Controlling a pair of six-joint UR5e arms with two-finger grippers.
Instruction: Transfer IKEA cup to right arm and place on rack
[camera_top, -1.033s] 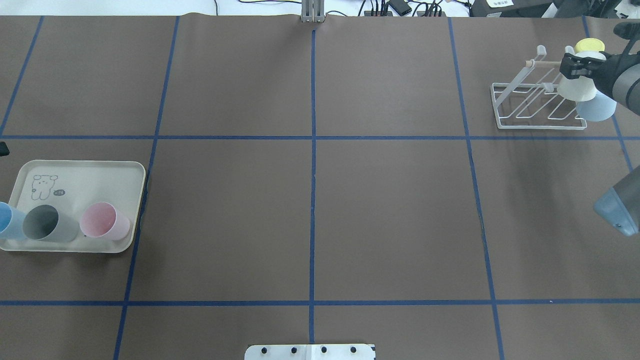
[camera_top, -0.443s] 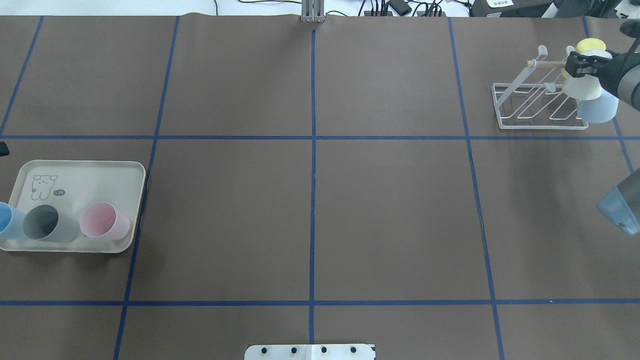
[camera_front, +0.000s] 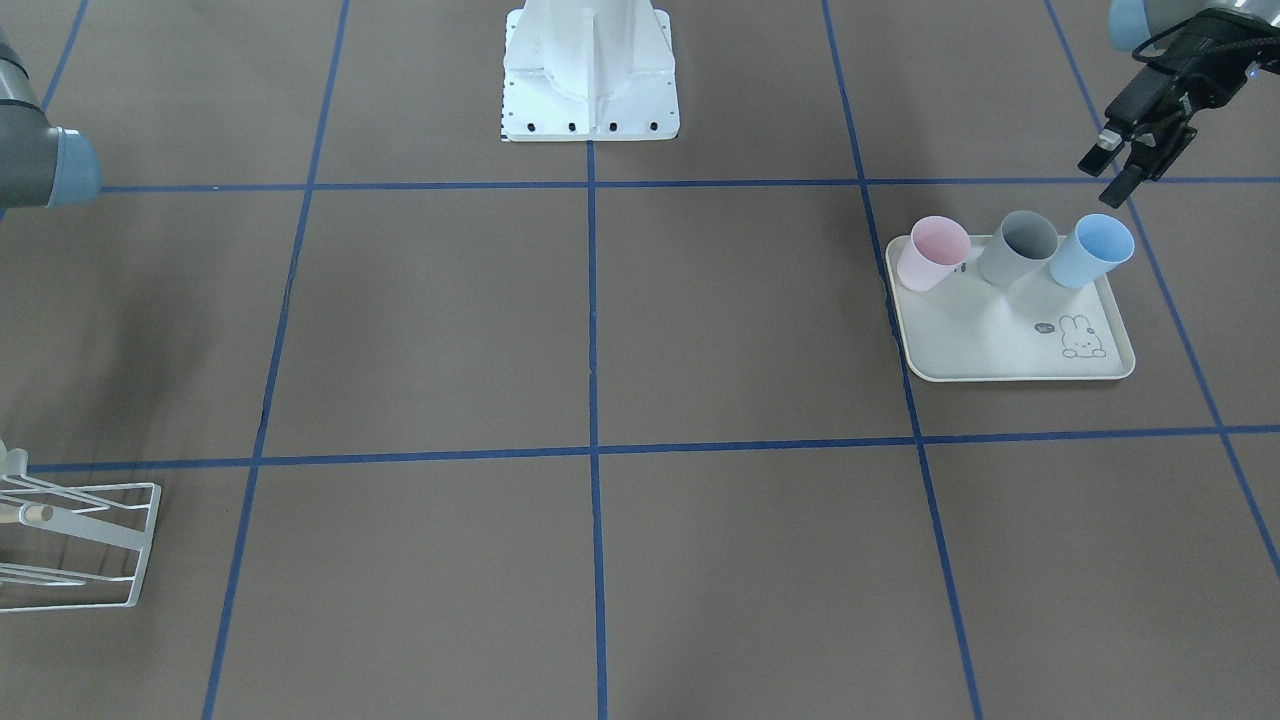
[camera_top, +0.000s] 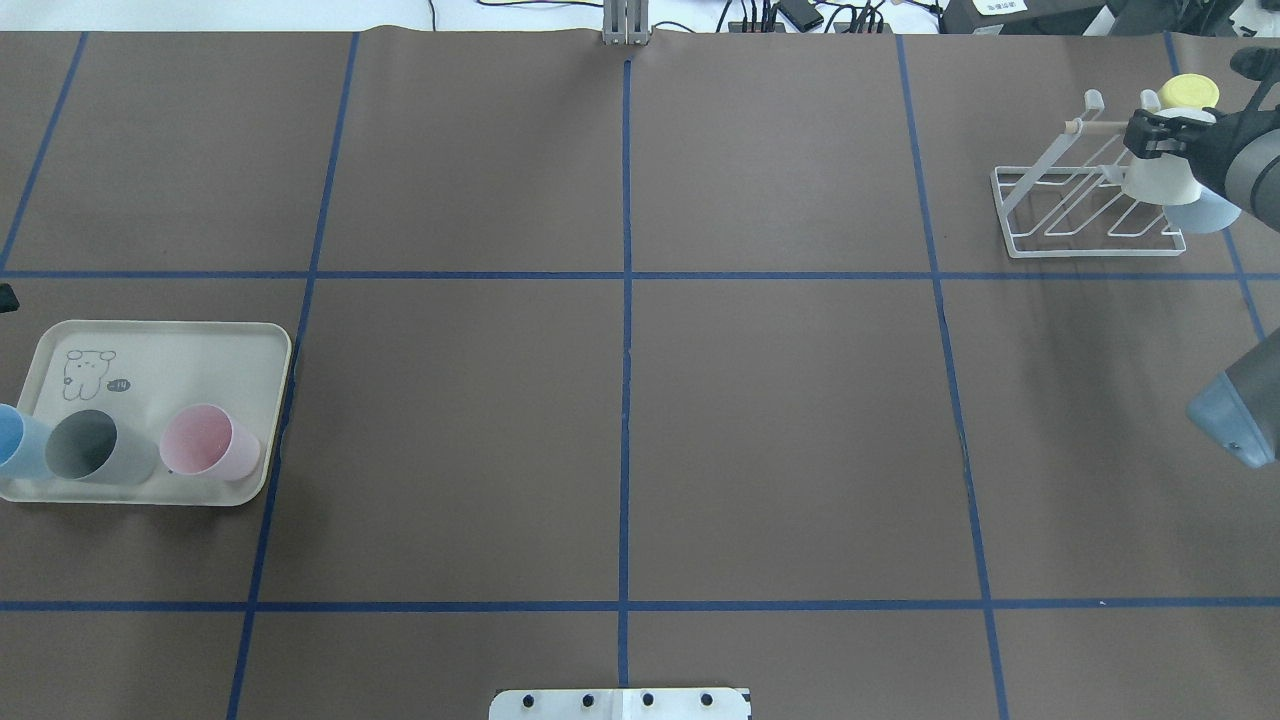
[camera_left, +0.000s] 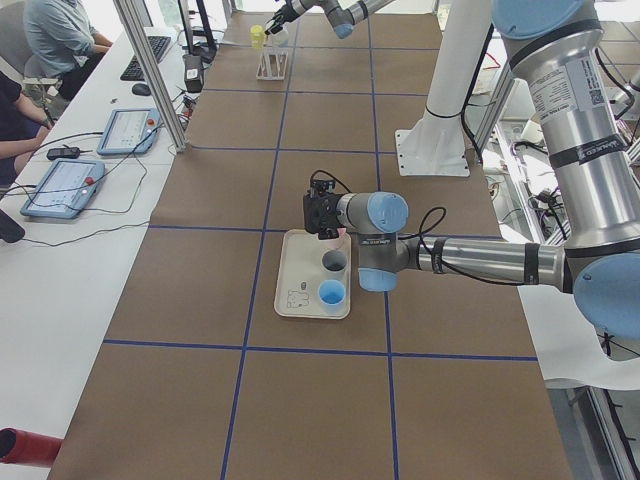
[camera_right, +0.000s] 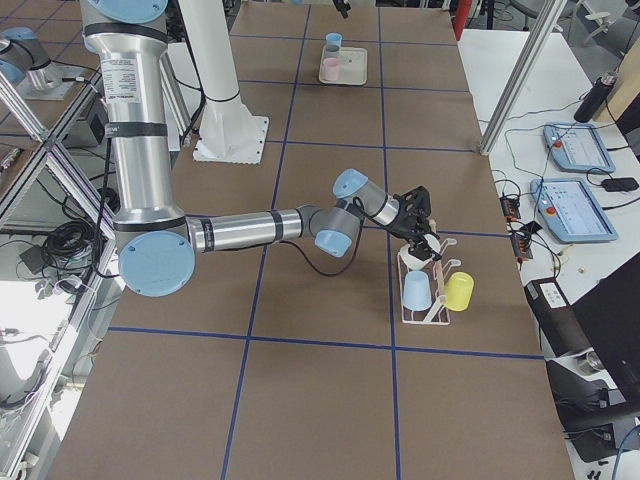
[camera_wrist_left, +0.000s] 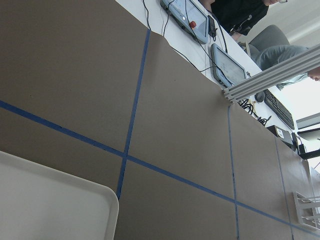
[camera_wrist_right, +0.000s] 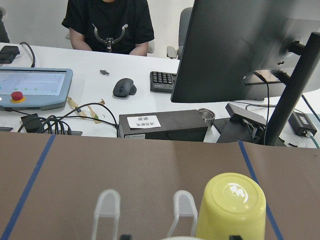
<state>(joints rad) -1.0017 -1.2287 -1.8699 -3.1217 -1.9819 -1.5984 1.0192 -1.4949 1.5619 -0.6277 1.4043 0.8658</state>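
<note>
"Fingers on the right, what did we see?"

"Our right gripper pinched the white cup at the rack, far right, between a yellow cup and a blue cup. Our left gripper hung parted, empty, near the tray."

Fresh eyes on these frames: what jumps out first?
The right gripper, at the table's far right, has its jaws on a white cup over the rack, beside a yellow cup. Across the table a pink cup, grey cup and blue cup stand on a tray, the left gripper open near them.
</note>
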